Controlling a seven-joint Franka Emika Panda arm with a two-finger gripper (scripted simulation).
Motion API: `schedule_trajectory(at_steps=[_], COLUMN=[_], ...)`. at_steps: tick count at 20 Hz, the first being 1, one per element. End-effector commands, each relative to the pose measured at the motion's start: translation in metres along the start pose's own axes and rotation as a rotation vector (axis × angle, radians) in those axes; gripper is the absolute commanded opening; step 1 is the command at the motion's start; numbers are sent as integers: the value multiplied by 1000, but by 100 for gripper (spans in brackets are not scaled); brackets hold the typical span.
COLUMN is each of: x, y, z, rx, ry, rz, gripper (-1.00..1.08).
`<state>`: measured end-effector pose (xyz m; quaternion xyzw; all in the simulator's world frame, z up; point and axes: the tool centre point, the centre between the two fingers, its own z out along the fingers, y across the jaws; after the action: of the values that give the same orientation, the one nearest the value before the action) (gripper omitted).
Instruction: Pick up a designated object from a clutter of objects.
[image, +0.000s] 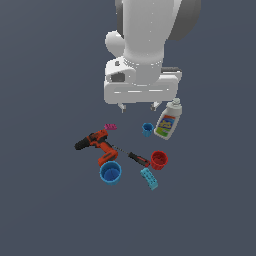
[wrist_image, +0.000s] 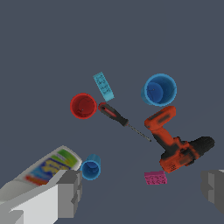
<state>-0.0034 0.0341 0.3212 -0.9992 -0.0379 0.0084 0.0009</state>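
Note:
The small red cup (image: 159, 160) stands upright on the dark floor, at the exterior view's right of the clutter; in the wrist view the red cup (wrist_image: 83, 106) shows its open mouth. A red-black screwdriver (image: 134, 156) lies just beside it. My gripper (image: 137, 107) hangs open and empty high above the clutter, behind the cup and well clear of it. In the wrist view my gripper (wrist_image: 142, 190) shows its two fingers (wrist_image: 70, 192) spread wide apart.
A large blue cup (image: 110, 173), tiny blue cup (image: 147, 129), white labelled bottle (image: 168, 120), orange-black drill (image: 97, 145), teal brick (image: 149, 178) and pink brick (image: 111, 127) lie around the red cup. The teal brick (wrist_image: 103, 85) is close to it.

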Motion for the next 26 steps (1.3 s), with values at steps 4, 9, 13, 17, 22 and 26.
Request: schedule_trajectory(at_steps=[4, 9, 13, 17, 22, 26], x=[1, 5, 6, 8, 16, 26], y=[0, 1, 1, 0, -7, -17], z=[0, -1, -1, 3, 18, 39], rx=[-4, -20, -23, -22, -22, -21], ry=[0, 2, 2, 2, 4, 6], rz=[-9, -48, -54, -46, -21, 13], gripper=[100, 100, 100, 100, 100, 100])
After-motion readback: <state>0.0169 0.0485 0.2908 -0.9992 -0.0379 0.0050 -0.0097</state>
